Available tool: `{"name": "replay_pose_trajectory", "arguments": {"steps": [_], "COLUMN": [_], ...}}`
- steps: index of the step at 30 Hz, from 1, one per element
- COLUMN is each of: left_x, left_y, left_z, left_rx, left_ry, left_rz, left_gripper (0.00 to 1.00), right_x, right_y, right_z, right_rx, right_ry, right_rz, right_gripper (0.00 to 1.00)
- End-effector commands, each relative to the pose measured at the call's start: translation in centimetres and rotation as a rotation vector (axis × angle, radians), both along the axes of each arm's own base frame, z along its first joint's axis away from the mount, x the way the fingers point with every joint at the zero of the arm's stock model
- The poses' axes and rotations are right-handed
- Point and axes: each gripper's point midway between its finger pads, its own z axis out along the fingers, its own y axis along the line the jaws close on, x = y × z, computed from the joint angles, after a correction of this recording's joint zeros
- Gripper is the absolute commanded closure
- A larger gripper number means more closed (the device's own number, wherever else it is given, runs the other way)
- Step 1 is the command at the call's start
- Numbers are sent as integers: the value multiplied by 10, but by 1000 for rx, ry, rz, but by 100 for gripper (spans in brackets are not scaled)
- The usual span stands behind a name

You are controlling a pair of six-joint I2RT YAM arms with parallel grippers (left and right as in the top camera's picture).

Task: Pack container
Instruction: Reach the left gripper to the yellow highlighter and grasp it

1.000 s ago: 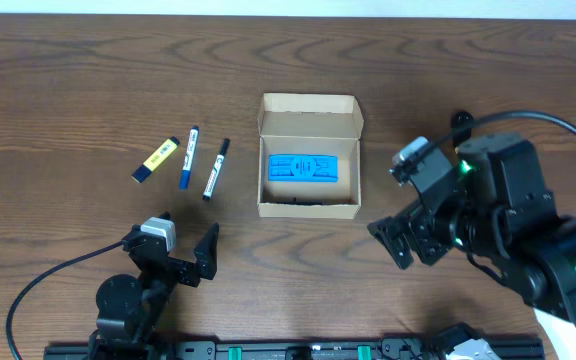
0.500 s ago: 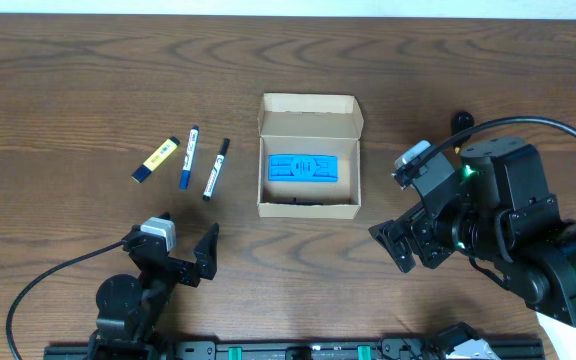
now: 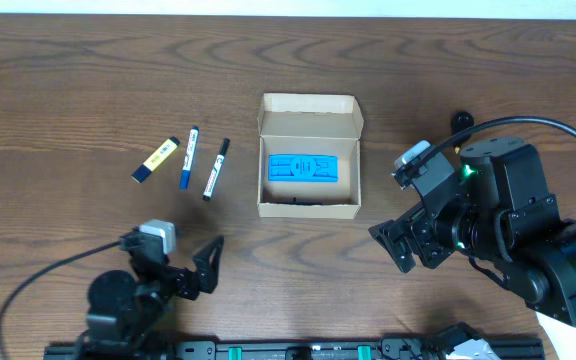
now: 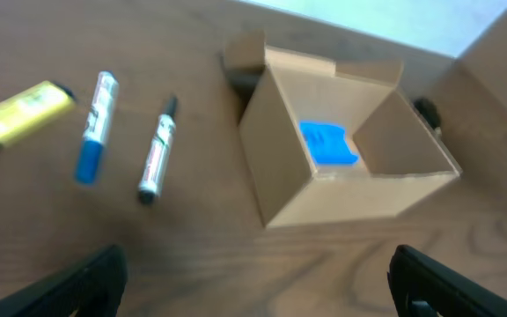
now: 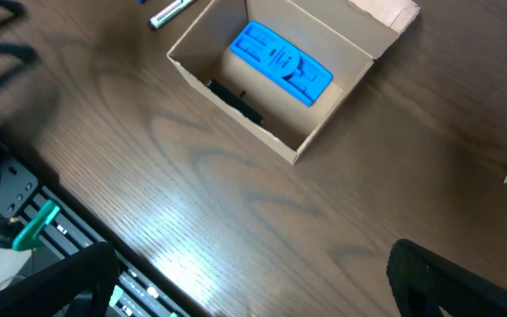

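A: Three pens lie out on the desk [image 3: 68,80], far left: yellow highlighter [image 3: 156,160], blue pen [image 3: 187,157], black-and-white marker [image 3: 216,169]. Side by side, none touching.
B: Left arm?
A: Left arm [image 3: 118,300] sits low at the near edge, below those pens. Left jaws spread wide, nothing btw them.
B: And the container?
A: Container [image 3: 308,209] is mid-desk, just right of the marker, upright, lid flap thrown back. Blue object [image 3: 301,167] lies flat inside. There's also a thin dark item [image 5: 231,99] along the front wall, maybe a clip or pen; too small to tell.
B: Right side?
A: Right arm [image 3: 498,210] is right of the box, near edge. Right jaws also spread, empty per wrist cam. A small black bit [image 3: 461,120] lies beyond the box's right rear corner, apart from it.
B: So how far along?
A: Part-packed, I'd say. Blue object's in; three pens left to load, then the lid to shut.
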Motion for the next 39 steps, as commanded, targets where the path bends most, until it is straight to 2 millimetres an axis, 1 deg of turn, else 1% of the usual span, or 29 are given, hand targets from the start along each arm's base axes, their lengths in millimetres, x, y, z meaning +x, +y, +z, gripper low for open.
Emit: {"name": "replay_pose_trajectory", "arguments": {"steps": [1, 3, 8, 11, 14, 15, 17, 20, 23, 25, 30, 34, 36, 39], "left_x": [8, 14, 33, 52, 74, 83, 96, 109, 119, 124, 131, 142, 149, 158], "left_y": [23, 34, 55, 52, 41, 42, 41, 39, 40, 44, 46, 65, 75, 93], "left_z": [43, 53, 63, 71, 76, 76, 71, 59, 47, 41, 31, 28, 21, 4], "left_rx": [117, 188, 354, 421, 412, 420, 426, 456, 549, 589, 612, 698, 721, 693], "left_ry": [-39, 12, 201, 278, 310, 322, 330, 348, 354, 365, 387, 385, 398, 447], "left_rz": [103, 146, 209, 162, 115, 121, 125, 100, 44, 38, 40, 101, 103, 123], "left_gripper": [5, 5, 5, 5, 5, 5, 4, 5, 5, 5, 5, 5, 5, 5], "right_x": [1, 1, 1, 1, 1, 1, 1, 1, 1, 1, 1, 1, 1, 1], "right_y": [0, 0, 0, 0, 0, 0, 0, 0, 0, 0, 0, 0, 0, 0], "right_z": [3, 3, 3, 3, 3, 3, 3, 3, 3, 3, 3, 3, 3, 3], "right_rx": [11, 11, 11, 11, 11, 11, 11, 11, 11, 11, 11, 11, 11, 11], "right_ry": [-2, -2, -2, -1, -2, -1, -2, -2, -2, -2, -2, -1, -2, -2], "right_rz": [-12, -12, -12, -12, -12, -12, -12, -12, -12, -12, -12, -12, -12, -12], "right_gripper": [1, 1, 1, 1, 1, 1, 1, 1, 1, 1, 1, 1, 1, 1]}}
